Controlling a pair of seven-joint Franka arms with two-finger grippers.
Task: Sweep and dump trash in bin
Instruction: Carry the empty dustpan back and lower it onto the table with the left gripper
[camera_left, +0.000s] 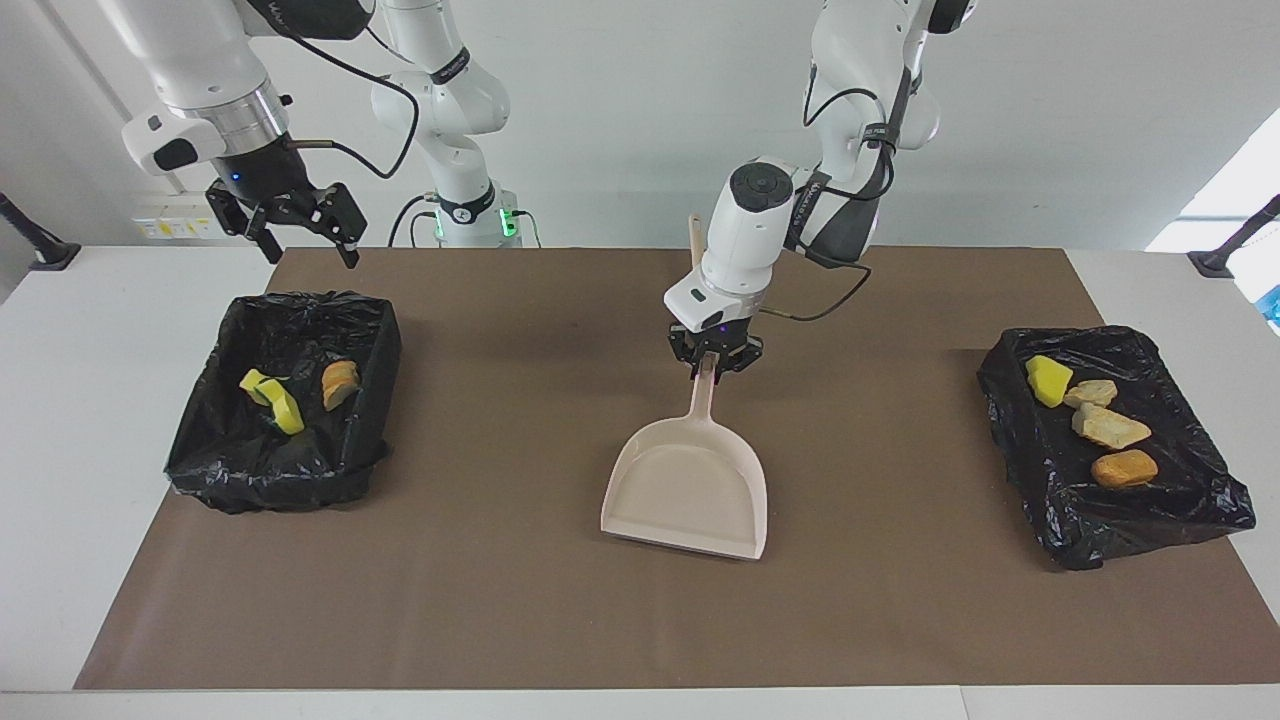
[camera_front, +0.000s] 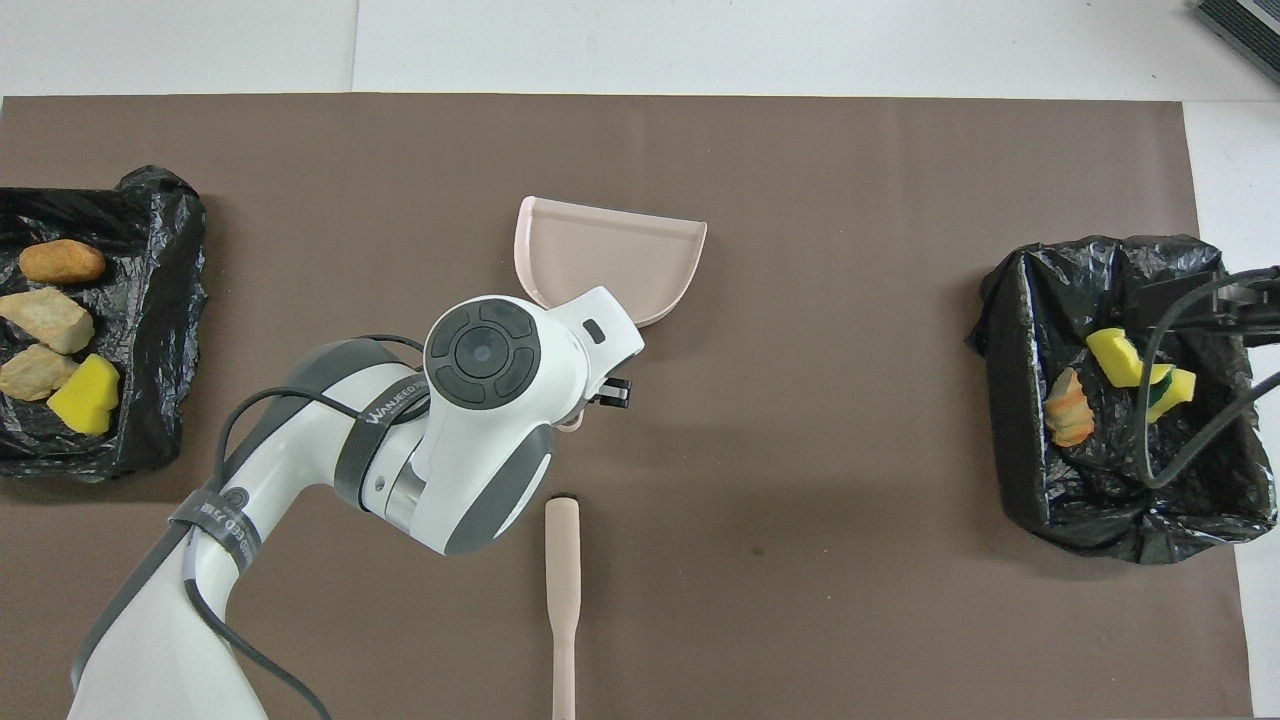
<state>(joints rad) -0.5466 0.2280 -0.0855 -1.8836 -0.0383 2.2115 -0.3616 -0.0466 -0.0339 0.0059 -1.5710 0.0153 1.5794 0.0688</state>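
Trash (camera_left: 1100, 425) fills both bins (camera_left: 285, 400); brush (camera_front: 562, 590) beside dustpan (camera_left: 690, 485).

Pink dustpan (camera_front: 610, 250) under left arm (camera_front: 480, 400)

Only legible-ish text: "WANJEED..." print on the black strap (camera_front: 372, 437) around the left arm; the rest is unreadable.

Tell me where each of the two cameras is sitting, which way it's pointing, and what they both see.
Facing view: high across the table, looking at the robots; both arms show, the left gripper shut on the dustpan handle, the right gripper open above a bin.
Overhead view: above the robots' end, looking steeply down; the left arm shows, and the right gripper at the right edge.
Shared: dustpan, brush, both bins, trash.
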